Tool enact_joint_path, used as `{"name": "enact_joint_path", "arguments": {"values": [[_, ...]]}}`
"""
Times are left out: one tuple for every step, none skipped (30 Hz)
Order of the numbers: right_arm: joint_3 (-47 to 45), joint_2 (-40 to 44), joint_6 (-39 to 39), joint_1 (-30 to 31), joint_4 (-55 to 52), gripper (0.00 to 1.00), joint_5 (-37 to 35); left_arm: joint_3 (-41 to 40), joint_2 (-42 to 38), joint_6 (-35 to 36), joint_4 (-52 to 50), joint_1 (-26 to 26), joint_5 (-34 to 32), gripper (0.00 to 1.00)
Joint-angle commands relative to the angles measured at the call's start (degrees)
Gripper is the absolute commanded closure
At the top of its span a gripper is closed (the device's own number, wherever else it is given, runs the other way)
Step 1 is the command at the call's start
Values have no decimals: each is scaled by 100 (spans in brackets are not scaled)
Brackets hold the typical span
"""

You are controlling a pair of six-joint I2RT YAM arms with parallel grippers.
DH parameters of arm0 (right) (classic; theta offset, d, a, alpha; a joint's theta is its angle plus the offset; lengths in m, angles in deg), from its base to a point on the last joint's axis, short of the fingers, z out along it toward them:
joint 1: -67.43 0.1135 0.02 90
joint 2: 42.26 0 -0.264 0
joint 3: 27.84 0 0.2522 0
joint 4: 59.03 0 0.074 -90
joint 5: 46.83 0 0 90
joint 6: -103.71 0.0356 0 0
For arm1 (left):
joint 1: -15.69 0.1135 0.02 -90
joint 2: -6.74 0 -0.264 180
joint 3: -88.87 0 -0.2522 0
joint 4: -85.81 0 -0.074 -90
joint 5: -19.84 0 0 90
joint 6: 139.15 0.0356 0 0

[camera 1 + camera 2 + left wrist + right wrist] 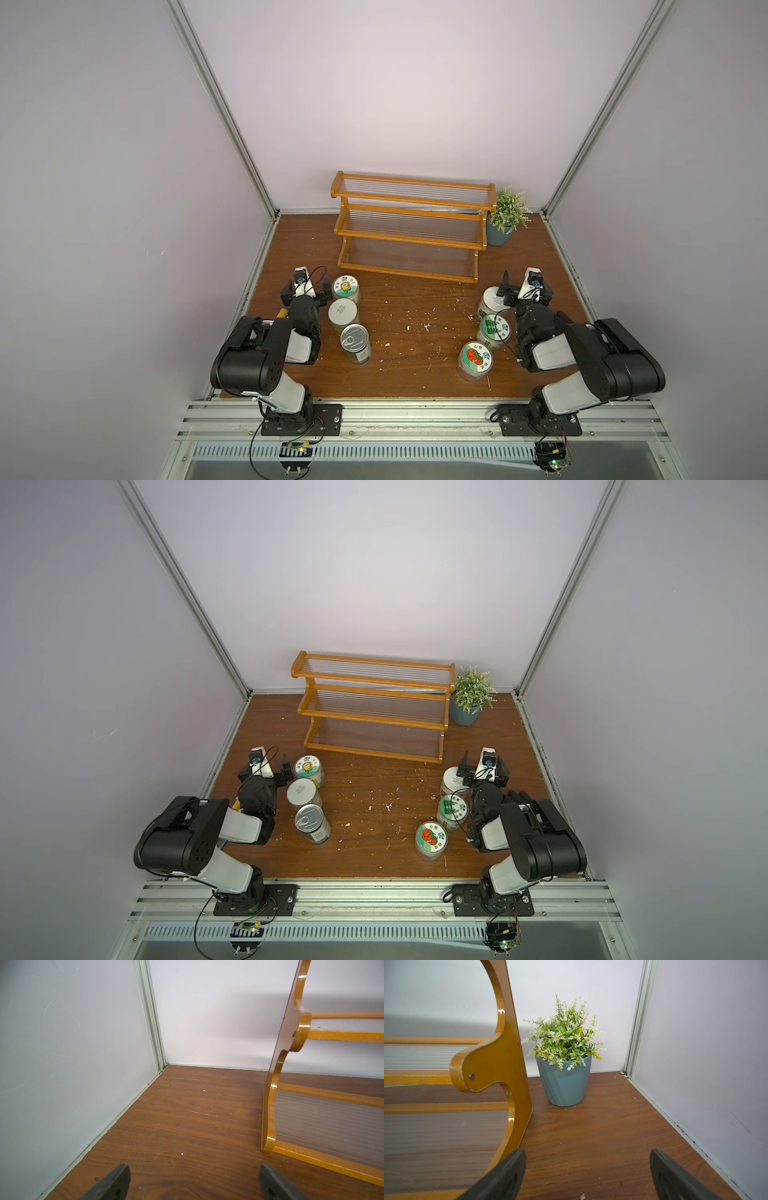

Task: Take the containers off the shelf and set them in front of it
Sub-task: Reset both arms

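Note:
The wooden shelf (409, 226) with clear ribbed tiers stands bare at the back; its side panels show in the wrist views (271, 1105) (500, 1064). In front of it on the left stand a flower-lid jar (345, 288), a white-lid jar (343, 312) and a pull-tab can (355, 337). On the right stand a white-lid jar (490, 300), a green-label jar (493, 327) and a red-label jar (476, 357). My left gripper (304, 290) (192, 1182) is open beside the flower-lid jar, holding nothing. My right gripper (526, 286) (587, 1172) is open beside the white-lid jar, partly covering it.
A grey-blue pot with a green plant (500, 232) (564, 1084) stands at the shelf's right end. White walls with metal corner posts (149, 1014) close the table on three sides. The brown tabletop (415, 307) between the two groups carries white specks.

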Motion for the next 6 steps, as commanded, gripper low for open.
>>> {"name": "enact_joint_path", "arguments": {"values": [[43,1,-107,8,-419,1,-140,-1,15,46,162,-38,-85,1],[43,3,-103,6,-410,1,-140,0,15,47,153,-39,-87,1],[34,5,-113,2,-394,1,-135,-4,15,45,163,-38,-81,1],[26,5,-104,3,-393,1,-135,-4,15,50,162,-38,-81,1],[30,5,-109,8,-392,1,-130,-1,20,47,160,-38,-81,1],[34,5,-110,10,-391,1,-128,-4,15,47,162,-38,-85,1]]}}
